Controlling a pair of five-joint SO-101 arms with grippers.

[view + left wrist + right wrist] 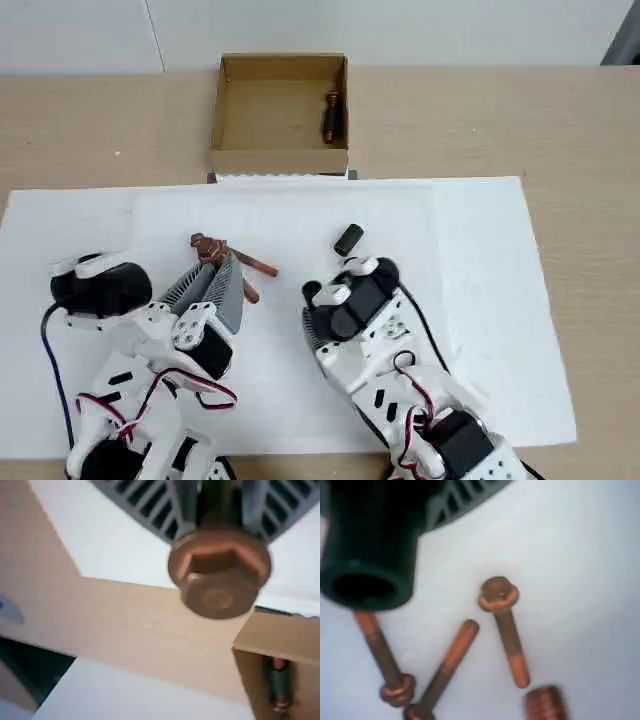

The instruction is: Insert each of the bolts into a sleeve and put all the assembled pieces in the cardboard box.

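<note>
My left gripper is shut on a copper bolt, whose hex head sticks out past the fingers. Two more bolts lie on the white sheet just right of it. My right gripper is to their right, shut on a black sleeve that hangs over three loose bolts. Another black sleeve lies loose on the sheet beyond that gripper. The cardboard box stands at the back with one assembled piece inside along its right wall, the same piece showing in the left wrist view.
A white sheet covers the wooden table in front of the box. Both arms' bodies and cables take up the near edge. Bare sheet lies at the right and the far left.
</note>
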